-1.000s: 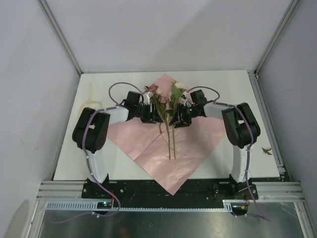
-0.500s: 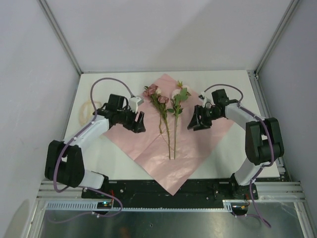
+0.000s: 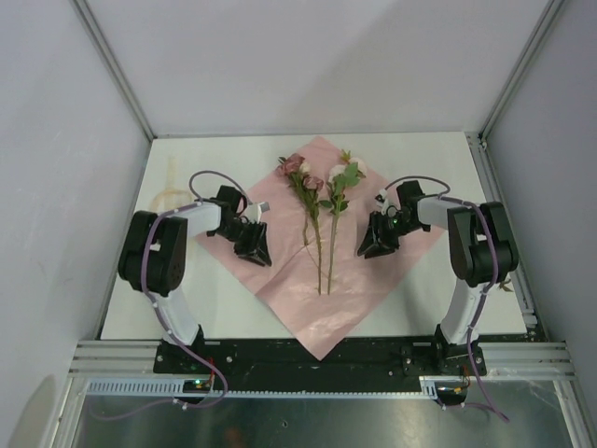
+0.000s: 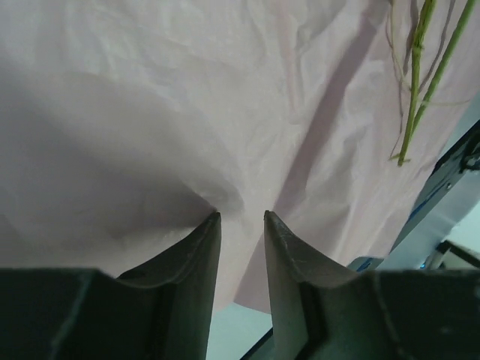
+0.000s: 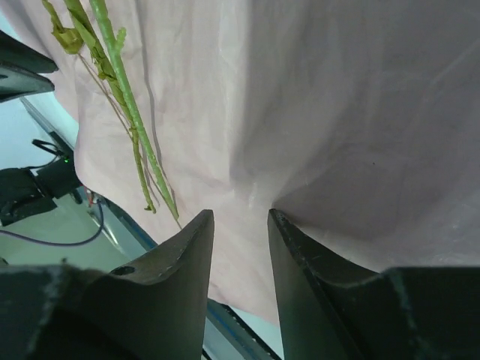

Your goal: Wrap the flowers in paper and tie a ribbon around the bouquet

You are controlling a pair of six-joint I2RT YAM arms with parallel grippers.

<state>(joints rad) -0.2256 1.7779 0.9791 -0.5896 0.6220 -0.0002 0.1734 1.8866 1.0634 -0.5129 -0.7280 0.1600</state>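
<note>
We see white table boxed in by pale grey panels: back wall, left wall, right wall. Aluminium posts slant along both rear corners. At near edge we note aluminium rail, white slotted duct, then brushed metal sheet below. Light soft, even; shadows faint.

Flowers mid paper — flanks open

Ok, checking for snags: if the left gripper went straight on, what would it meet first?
Likely the thin pink paper sheet, right before the left gripper; contact depth is unclear.
</note>
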